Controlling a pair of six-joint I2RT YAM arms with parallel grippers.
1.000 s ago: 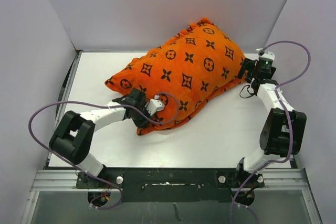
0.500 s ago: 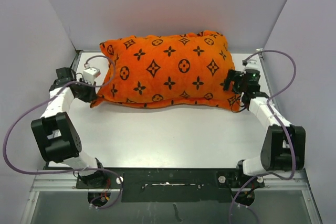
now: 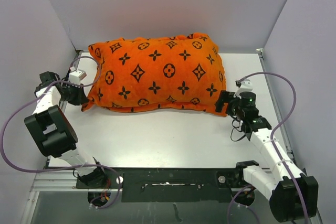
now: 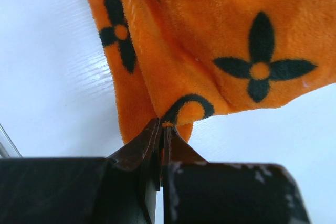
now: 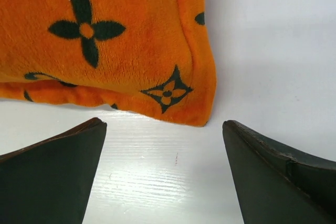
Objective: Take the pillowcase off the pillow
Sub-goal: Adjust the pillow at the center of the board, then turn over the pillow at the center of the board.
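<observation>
**Pinching One Corner, Lining Up on the Other**

Gripping from the jaws outward: the left gripper (image 4: 161, 125) is clamping its two fingers tight on a small fold at the bottom corner of the pillowcase (image 3: 157, 74). Only a thin lip of orange plush is showing between the tips. The right gripper (image 5: 163, 123) is standing with its jaws spread wide and holding nothing. The cover's near corner is sitting just ahead of the gap, apart from both fingers.

In the overhead view the stuffed pillowcase is lying lengthwise across the twelve o'clock half of the table (image 3: 173, 135). The left gripper is at the cover's eight o'clock corner and the right gripper is just off its four o'clock corner. The pillow is hiding entirely inside the cover, so no white is showing anywhere. I cannot tell which end is carrying the opening.

The step in hand is looking like the right arm's approach for a second hold. To do it well, the right gripper is probably needing to travel low and straight toward its own twelve o'clock, sliding one finger under the corner and one over it. It should be biting well past the hem before closing, since plush pile alone is likely to slip. The left pinch is shallow, so any pull toward nine o'clock should be starting gently
</observation>
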